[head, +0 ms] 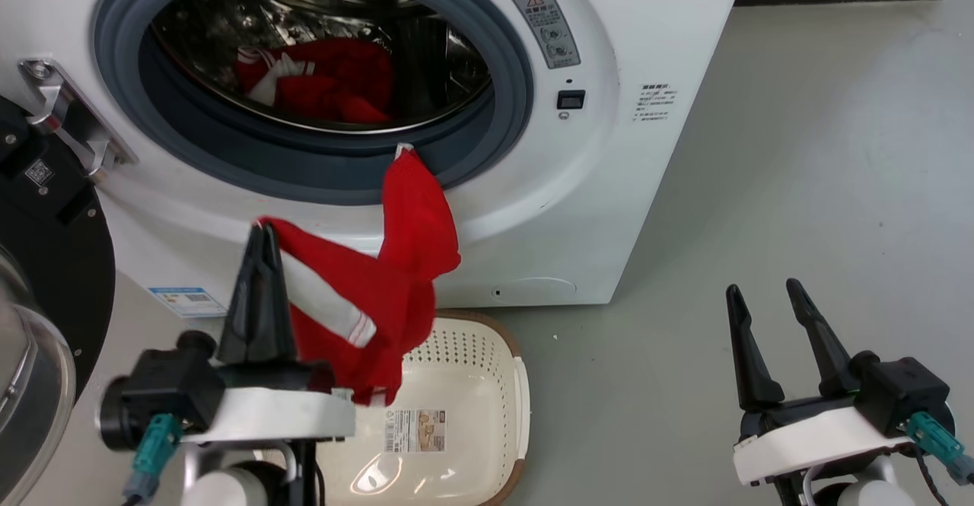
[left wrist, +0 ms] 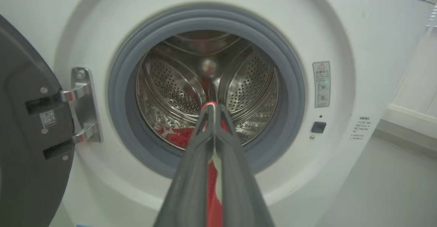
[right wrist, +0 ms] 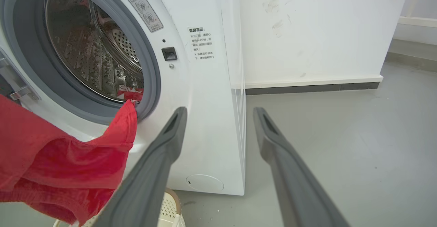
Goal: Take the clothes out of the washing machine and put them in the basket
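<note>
Left gripper [head: 262, 228] fingers clamp one red garment [head: 411, 224] — its far end on the washer [head: 670, 186] rim; right gripper [head: 763, 287] fingers spread wide, empty. Second garment [head: 335, 84] in the drum [head: 434, 49] — one basket [head: 522, 384].

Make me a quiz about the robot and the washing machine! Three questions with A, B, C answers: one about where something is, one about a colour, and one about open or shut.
1. Where is the basket compared with the washing machine?
A. On top of it
B. On the floor in front of it
C. Inside it

2. What colour is the garment held by the left gripper?
A. Red with a white stripe
B. Blue
C. Yellow

3. How is the right gripper?
A. Shut on a garment
B. Shut on the basket
C. Open, holding nothing

Answers: B, the basket sits on the grey floor by the machine's front. A, red cloth with a white stripe hangs from the shut gripper. C, its fingers stand apart with nothing between them.
</note>
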Available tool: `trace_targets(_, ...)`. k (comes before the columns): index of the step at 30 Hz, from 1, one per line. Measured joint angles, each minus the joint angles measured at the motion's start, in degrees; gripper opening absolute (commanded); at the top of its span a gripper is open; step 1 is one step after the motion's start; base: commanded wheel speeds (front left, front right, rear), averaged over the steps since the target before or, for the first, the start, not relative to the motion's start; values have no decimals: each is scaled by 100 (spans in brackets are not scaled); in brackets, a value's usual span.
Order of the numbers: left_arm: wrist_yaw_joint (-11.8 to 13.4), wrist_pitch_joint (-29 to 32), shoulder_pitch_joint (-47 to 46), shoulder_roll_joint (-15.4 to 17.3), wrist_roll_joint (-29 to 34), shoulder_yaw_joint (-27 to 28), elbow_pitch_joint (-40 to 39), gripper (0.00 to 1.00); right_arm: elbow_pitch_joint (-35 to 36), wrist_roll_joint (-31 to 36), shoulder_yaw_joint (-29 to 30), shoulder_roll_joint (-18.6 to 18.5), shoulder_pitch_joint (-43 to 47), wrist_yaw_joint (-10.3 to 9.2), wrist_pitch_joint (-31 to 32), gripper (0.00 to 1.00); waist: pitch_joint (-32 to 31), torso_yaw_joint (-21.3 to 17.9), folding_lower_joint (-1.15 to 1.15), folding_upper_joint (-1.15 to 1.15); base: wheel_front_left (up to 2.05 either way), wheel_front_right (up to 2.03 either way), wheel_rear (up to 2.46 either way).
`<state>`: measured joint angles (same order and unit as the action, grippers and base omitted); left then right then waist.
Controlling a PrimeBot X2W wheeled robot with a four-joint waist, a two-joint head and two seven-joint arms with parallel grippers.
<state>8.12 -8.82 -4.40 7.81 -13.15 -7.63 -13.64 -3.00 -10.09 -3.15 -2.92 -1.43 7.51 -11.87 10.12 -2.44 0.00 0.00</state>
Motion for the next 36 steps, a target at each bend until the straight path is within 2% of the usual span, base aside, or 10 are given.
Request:
trace_targets(8,-58,-334,155,-248,-439,-43,1373,0,114,129,-9,-22,-201,0,13,100,402,40,0,0,0,0,0)
trace_targets(15,-186,-597,-431,-321,-611,169,2799,0,263,70,-97,-94,-488,0,5,100,971,-52,0,0,0,0,0)
trace_targets(32,-393,-624,-2156,-249,-155,1176,5116,0,275,-99,-334,-276,-1298,1,-231,100,2764,-652,1,0,0,0,0)
trace_targets(36,-414,-625,-2465,-152,-87,1365,5606,0,252,116,-425,-348,-1438,0,-274,100,3128,-822,1,0,0,0,0)
